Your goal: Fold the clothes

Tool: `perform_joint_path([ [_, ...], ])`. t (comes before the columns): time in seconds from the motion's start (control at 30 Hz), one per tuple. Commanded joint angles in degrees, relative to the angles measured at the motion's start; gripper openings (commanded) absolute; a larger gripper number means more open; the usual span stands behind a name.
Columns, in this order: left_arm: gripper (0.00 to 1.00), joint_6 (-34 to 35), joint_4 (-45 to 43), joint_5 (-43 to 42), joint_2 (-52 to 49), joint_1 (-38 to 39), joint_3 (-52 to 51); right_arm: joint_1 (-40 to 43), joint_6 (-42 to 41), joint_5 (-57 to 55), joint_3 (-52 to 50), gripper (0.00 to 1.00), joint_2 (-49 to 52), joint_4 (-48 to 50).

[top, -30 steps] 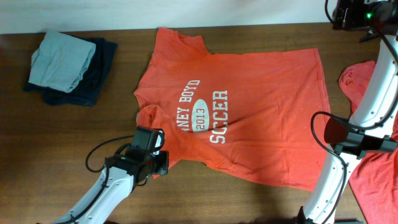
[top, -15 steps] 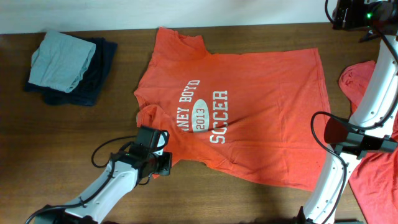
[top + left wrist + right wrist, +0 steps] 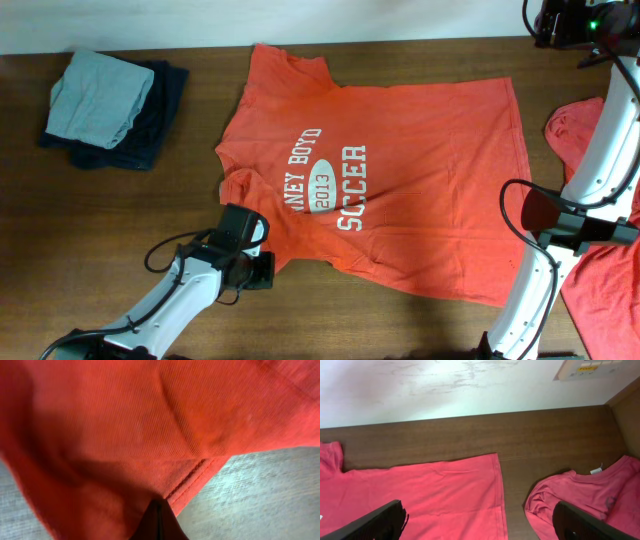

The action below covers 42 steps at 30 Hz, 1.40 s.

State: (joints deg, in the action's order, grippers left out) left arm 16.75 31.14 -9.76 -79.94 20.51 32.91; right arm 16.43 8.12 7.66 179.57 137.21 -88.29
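Matt, fine-ribbed knit cloth of shirt (image 3: 125,425); beneath shirt, dark wood-grain table (image 3: 90,230), smooth with a faint sheen.

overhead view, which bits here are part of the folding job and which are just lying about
Job:
orange-red cotton T-shirt with white soccer print, spread flat, its edge pinched by the left gripper
second orange-red T-shirt, crumpled at the right

Lying about:
pale grey-green folded garment
dark navy folded garment beneath it
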Motion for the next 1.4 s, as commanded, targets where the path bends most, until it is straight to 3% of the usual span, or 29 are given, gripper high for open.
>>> perform_joint_path([
  [0.0, 0.0, 3.37, 2.78, -0.59, -0.31, 0.11, 0.11, -0.26, -0.02, 0.74, 0.0, 0.99, 0.2, 0.0],
  [0.57, 0.0, 6.43, 11.65, -0.59, -0.28, 0.11, 1.6, -0.26, -0.02, 0.74, 0.0, 0.99, 0.2, 0.0],
  [1.03, 0.01, 7.06, 23.52, 4.2, 1.22, -0.02, 14.8, -0.26, -0.02, 0.74, 0.0, 0.98, 0.2, 0.0],
  [1.17, 0.27, 10.21, 26.91, 4.17, 1.16, -0.72, 14.71, -0.26, -0.02, 0.74, 0.0, 0.99, 0.2, 0.0],
  [1.27, 0.55, 12.17, 28.33, 3.3, 1.16, -2.21, 14.71, -0.26, -0.02, 0.74, 0.0, 0.99, 0.2, 0.0],
  [1.37, 0.59, 12.15, 28.57, 2.03, 1.16, -4.09, 14.71, -0.26, -0.02, 0.74, 0.0, 0.99, 0.2, 0.0],
])
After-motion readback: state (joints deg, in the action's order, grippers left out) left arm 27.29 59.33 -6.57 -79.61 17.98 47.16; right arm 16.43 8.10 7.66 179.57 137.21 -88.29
